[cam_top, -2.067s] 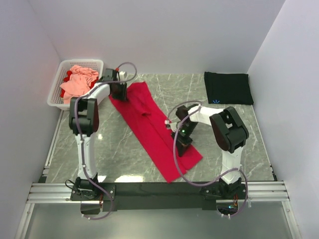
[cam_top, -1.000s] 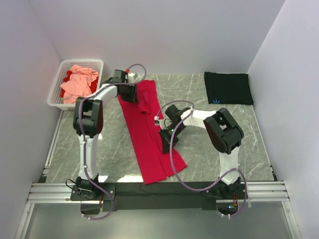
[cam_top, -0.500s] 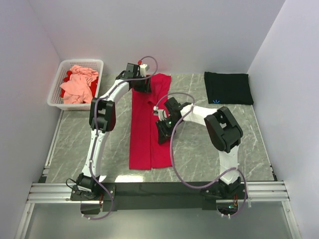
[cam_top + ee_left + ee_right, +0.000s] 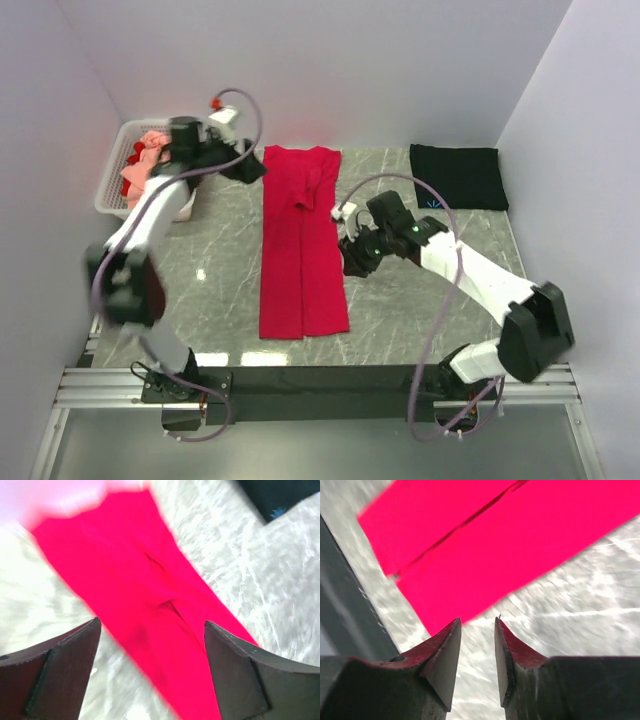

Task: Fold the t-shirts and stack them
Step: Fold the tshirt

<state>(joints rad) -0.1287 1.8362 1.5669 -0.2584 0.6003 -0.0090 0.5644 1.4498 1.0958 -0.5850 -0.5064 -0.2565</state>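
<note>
The crimson-red t-shirt (image 4: 300, 245) lies flat on the marble table as a long narrow strip, running from the back to the front edge. It also shows in the left wrist view (image 4: 150, 595) and the right wrist view (image 4: 510, 545). My left gripper (image 4: 250, 170) is open and empty, hovering just left of the strip's far end, with its fingers (image 4: 55, 670) wide apart. My right gripper (image 4: 352, 258) is open by a narrow gap and empty, just right of the strip's middle (image 4: 477, 622). The black t-shirt (image 4: 458, 177) lies folded at the back right. The salmon-pink t-shirt (image 4: 150, 165) is crumpled in the basket.
The white lattice basket (image 4: 112, 200) stands at the back left against the wall, with a bit of red cloth under the pink shirt. The black shirt's corner with its blue mark (image 4: 276, 512) shows in the left wrist view. The dark front rail (image 4: 340, 605) runs along the table's near edge.
The red shirt was swung from a diagonal to lie straight, then both grippers let it go. The left arm drew back to the left, the right arm to the right.
</note>
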